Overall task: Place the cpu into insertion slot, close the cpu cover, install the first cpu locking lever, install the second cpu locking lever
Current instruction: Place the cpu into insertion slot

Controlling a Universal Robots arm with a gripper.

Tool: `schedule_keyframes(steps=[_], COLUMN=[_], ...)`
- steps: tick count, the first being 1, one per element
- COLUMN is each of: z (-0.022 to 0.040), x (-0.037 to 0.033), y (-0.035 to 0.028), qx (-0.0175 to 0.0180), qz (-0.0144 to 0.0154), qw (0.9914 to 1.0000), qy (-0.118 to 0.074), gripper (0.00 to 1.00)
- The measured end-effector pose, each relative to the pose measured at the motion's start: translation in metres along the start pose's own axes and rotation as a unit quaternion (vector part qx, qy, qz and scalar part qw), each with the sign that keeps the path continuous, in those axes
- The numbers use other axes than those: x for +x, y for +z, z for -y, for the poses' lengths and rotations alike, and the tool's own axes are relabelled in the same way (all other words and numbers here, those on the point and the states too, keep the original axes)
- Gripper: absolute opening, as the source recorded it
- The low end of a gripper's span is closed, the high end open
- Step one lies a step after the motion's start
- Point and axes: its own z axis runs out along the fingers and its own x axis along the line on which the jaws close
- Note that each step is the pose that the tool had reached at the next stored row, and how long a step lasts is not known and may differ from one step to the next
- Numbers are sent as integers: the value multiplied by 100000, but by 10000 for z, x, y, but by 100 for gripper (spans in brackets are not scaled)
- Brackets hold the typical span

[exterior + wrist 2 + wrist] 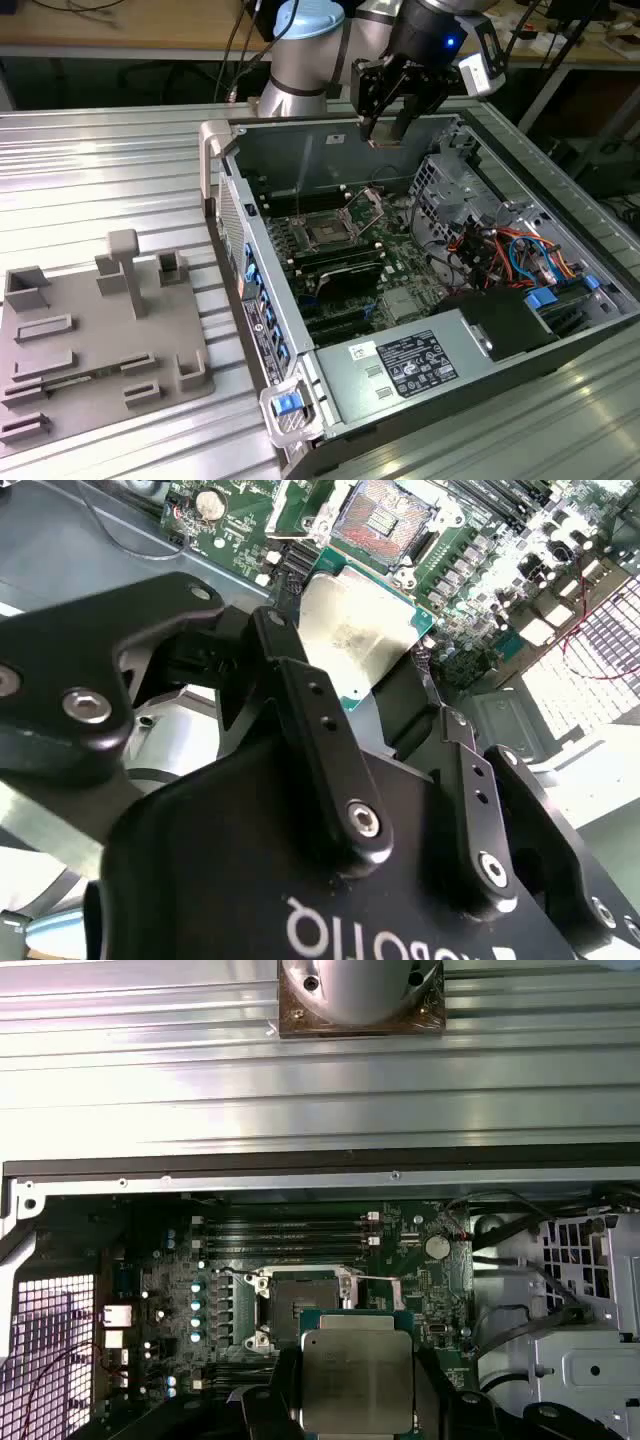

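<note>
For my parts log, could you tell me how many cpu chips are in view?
1. The cpu is gripped in the hand, above the board near the empty insertion slot. More could lie hidden in the case.

**Where the cameras sit**

The exterior view looks down at a slant from well off, over the open computer case [290, 150] on the ribbed bench [100, 170]. Both wrist views ride close (the second just behind the fingers [310, 710]), sharing the cpu [356, 1380] and the insertion slot [300, 1295].
</note>
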Motion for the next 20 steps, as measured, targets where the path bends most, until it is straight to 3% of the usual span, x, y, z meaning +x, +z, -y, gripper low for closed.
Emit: schedule_keyframes(steps=[14,16,20], z=[0,3,5], x=[10,124,212], y=[0,3,7], qx=[1,2,-3], qz=[-1,-8,21], qw=[100000,100000,100000], qy=[1,-4,271], gripper=[55,55,55])
